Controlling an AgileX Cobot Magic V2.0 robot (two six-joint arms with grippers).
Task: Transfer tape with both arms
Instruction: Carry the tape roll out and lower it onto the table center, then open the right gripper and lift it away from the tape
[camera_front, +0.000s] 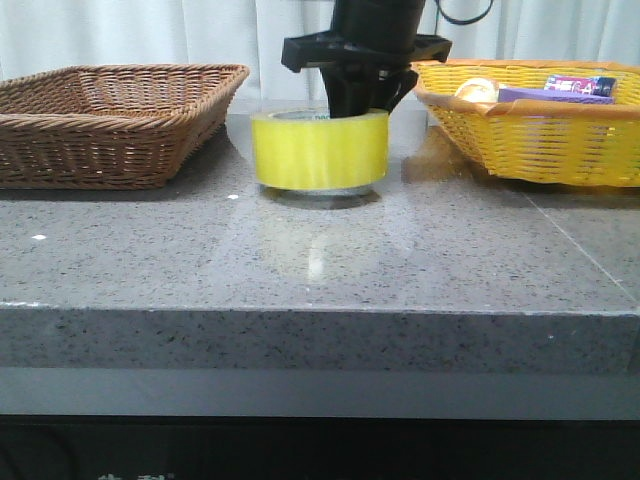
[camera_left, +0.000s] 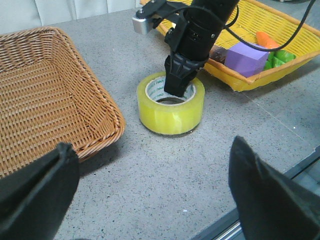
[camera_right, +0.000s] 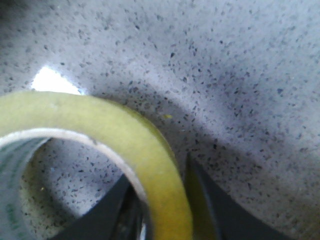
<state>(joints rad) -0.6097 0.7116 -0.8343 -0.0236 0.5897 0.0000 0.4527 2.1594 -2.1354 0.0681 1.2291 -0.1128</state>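
Note:
The tape (camera_front: 320, 150), a wide yellow roll with a white printed core, is just above the grey table between the two baskets. It also shows in the left wrist view (camera_left: 172, 112) and fills the right wrist view (camera_right: 100, 120). My right gripper (camera_front: 355, 105) comes down from above and straddles the roll's far wall, one finger inside the core and one outside, and is opening. My left gripper (camera_left: 151, 145) is wide open and empty, held back above the table's near edge, well apart from the tape.
An empty brown wicker basket (camera_front: 110, 120) (camera_left: 45, 100) stands left of the tape. A yellow basket (camera_front: 540, 140) (camera_left: 250, 80) on the right holds a purple block (camera_left: 245, 57) and other small items. The table's front edge (camera_left: 280, 200) lies near my left gripper.

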